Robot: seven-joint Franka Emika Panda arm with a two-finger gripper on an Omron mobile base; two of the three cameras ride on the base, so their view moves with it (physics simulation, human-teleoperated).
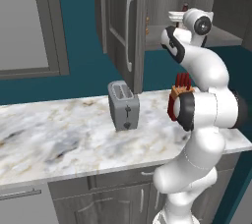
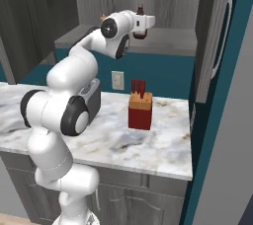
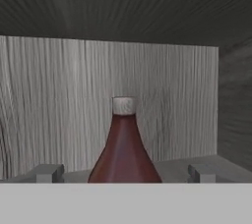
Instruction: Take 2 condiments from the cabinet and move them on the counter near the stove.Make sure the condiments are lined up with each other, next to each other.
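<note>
Red-brown bottle point(image 3: 124, 144) stands upright on the cabinet point(image 1: 120, 26) shelf, centred between the spread fingers of the tool point(image 3: 124, 173), ready for gripping.

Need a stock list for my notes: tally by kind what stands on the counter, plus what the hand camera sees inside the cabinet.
Toaster: 1
Knife block: 1
Bottle: 1
Total: 3

Upright red-brown bottle point(image 3: 124, 149) inside cabinet point(image 3: 59, 95)
</note>
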